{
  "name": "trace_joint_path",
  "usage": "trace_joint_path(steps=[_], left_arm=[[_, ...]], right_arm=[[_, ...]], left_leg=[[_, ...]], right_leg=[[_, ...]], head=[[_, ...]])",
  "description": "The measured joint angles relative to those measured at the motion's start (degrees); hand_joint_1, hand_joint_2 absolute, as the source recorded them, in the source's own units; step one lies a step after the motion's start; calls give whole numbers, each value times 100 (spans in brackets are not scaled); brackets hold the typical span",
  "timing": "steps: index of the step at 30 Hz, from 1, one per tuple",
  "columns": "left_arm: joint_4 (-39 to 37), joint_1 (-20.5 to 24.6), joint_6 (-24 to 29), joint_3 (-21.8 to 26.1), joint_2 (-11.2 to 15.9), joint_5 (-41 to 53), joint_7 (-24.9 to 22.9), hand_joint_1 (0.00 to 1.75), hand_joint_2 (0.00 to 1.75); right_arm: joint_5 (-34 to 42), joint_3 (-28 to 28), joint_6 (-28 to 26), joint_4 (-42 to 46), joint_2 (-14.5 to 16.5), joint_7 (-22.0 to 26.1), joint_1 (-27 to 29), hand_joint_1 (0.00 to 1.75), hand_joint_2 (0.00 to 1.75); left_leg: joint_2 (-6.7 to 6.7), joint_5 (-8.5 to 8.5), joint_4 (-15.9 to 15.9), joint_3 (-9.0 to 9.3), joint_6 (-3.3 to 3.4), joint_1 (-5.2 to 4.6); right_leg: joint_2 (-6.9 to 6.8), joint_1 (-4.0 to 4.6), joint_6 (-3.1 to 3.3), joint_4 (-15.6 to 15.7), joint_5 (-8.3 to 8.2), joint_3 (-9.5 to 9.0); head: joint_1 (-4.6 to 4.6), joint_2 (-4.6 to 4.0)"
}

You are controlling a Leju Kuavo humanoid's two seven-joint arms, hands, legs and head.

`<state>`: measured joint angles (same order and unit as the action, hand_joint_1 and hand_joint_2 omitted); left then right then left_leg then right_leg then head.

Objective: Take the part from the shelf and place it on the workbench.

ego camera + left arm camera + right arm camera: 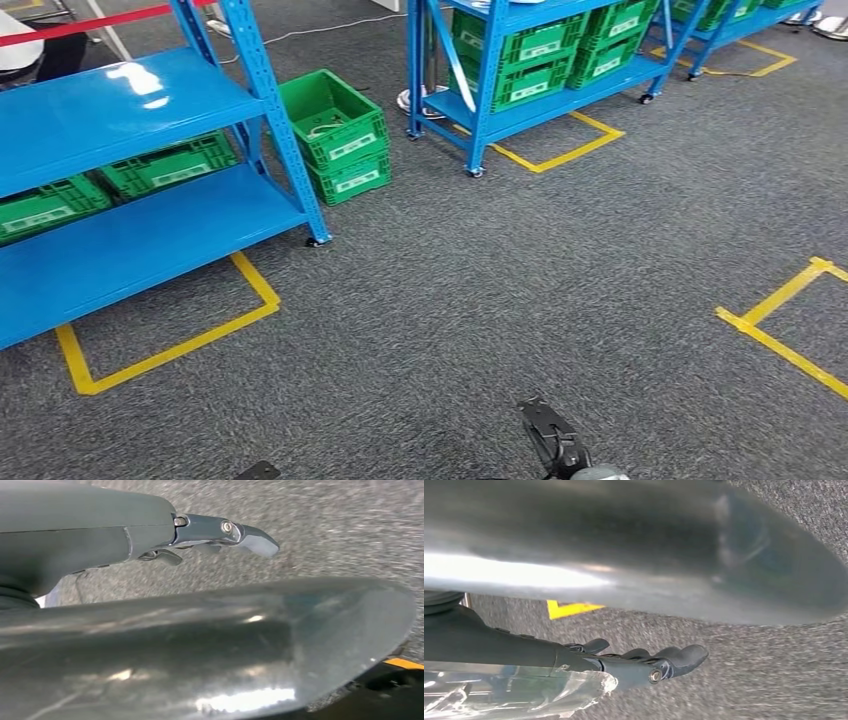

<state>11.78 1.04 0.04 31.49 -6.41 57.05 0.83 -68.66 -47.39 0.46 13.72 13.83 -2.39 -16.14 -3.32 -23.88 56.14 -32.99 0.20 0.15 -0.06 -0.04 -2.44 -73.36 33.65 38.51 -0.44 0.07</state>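
On the far left of the head view stands the blue shelf [120,110] with green crates [335,125]; their white labels are too small to read. The right hand [553,440] hangs low and near. In the left wrist view the left hand [220,530] has its fingers released, grasping nothing. In the right wrist view clear plastic wrap [524,692], perhaps a protective cover, lies around the right wrist; can't tell for sure what it is. The fingers hold nothing. Looks like transit; next needs the shelf with the part reached.
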Motion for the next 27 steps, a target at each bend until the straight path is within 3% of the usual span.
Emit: trace_joint_path(steps=[1, 3, 5, 7, 9, 11, 13, 14, 15, 16, 18, 19, 20, 22, 23, 25, 27], left_arm=[[0, -4, 0, -2, 3, 0, -5, 0, 0], [0, 1, 0, -5, 9, 1, -10, 0, 0], [0, 0, -8, -9, 15, 22, -8, 0, 0], [-3, -22, -38, -10, 34, 70, 20, 0, 0], [-10, -40, -72, -18, 46, 117, 79, 0, 0], [-15, -26, -91, -46, 50, 173, 161, 0, 0], [-15, -5, -98, -86, 62, 232, 261, 0, 0], [-15, -5, -99, -101, 66, 255, 307, 0, 0], [-15, -11, -102, -109, 74, 268, 345, 0, 0], [-15, -16, -108, -111, 82, 278, 369, 0, 0], [-15, -10, -119, -115, 99, 285, 395, 0, 0], [-15, 7, -121, -121, 103, 302, 399, 0, 0], [-15, 20, -114, -134, 105, 331, 401, 0, 0], [-16, 24, -100, -175, 107, 409, 402, 0, 0], [-16, 7, -95, -197, 106, 440, 402, 0, 0], [-17, -3, -90, -234, 114, 481, 407, 0, 0], [-17, 19, -75, -270, 122, 509, 440, 0, 0]], right_arm=[[4, 9, 0, 4, -8, 1, -5, 0, 0], [15, 25, -1, 11, -28, 1, -16, 0, 0], [50, 31, -2, 14, -40, -6, -22, 0, 0], [128, 42, -3, 14, -43, -15, -28, 0, 0], [213, 63, -7, 21, -48, -17, -54, 0, 0], [285, 79, -15, 33, -66, -17, -72, 0, 0], [357, 93, -26, 38, -103, -27, -68, 0, 0], [393, 107, -32, 39, -124, -31, -67, 0, 0], [418, 124, -35, 40, -140, -34, -69, 0, 0], [437, 143, -37, 42, -148, -34, -74, 0, 0], [453, 170, -39, 44, -156, -34, -81, 0, 0], [454, 178, -41, 45, -162, -36, -82, 0, 0], [450, 183, -43, 45, -168, -38, -84, 0, 0], [442, 202, -45, 46, -180, -58, -106, 0, 0], [440, 217, -43, 47, -182, -73, -128, 0, 0], [442, 249, -39, 47, -190, -97, -168, 0, 0], [449, 269, -36, 46, -209, -112, -170, 0, 0]], left_leg=[[-85, -1, 2, 8, -9, 3], [-244, -1, 20, -1, -52, 0], [-366, 14, 36, -44, -115, 5], [-457, 39, 22, -81, -175, 24], [-230, -45, 123, -148, -233, 2], [149, -362, 649, -409, -275, -20], [264, -673, 1369, -766, -290, -13], [271, -699, 1559, -856, -289, -12], [277, -623, 1554, -846, -283, -12], [305, -461, 1348, -730, -272, -14], [551, -118, 624, -326, -252, -35], [675, -30, 325, -169, -233, -49], [762, -3, 143, -82, -212, -63], [684, -22, 61, -73, -150, -73], [617, -14, 54, -75, -123, -65], [486, 7, 44, -72, -64, -35], [334, 23, 43, -78, -21, -21]], right_leg=[[61, -9, 12, 354, -236, -138], [329, -43, 34, 1107, -615, -447], [474, -54, 64, 1402, -726, -568], [365, -42, 120, 1409, -746, -569], [246, -52, 189, 1442, -770, -577], [96, -51, 237, 1466, -780, -583], [-81, -38, 255, 1469, -772, -577], [-166, -35, 259, 1468, -767, -577], [-243, -33, 260, 1468, -762, -579], [-316, -32, 255, 1468, -756, -587], [-439, -7, 225, 1460, -731, -613], [-494, 16, 199, 1450, -715, -621], [-555, 41, 174, 1444, -699, -628], [-693, 62, 127, 1447, -674, -651], [-685, 54, 93, 1439, -649, -660], [-434, 28, 22, 1193, -470, -576], [-122, 10, -15, 501, -124, -267]], head=[[1, 0], [0, 0], [-5, 0], [-7, 0], [-38, 0], [-92, 0], [-115, 0], [-115, 0], [-116, 0], [-116, 0], [-124, 0], [-130, 0], [-131, 0], [-128, 0], [-121, 0], [-110, 0], [-95, 0]])
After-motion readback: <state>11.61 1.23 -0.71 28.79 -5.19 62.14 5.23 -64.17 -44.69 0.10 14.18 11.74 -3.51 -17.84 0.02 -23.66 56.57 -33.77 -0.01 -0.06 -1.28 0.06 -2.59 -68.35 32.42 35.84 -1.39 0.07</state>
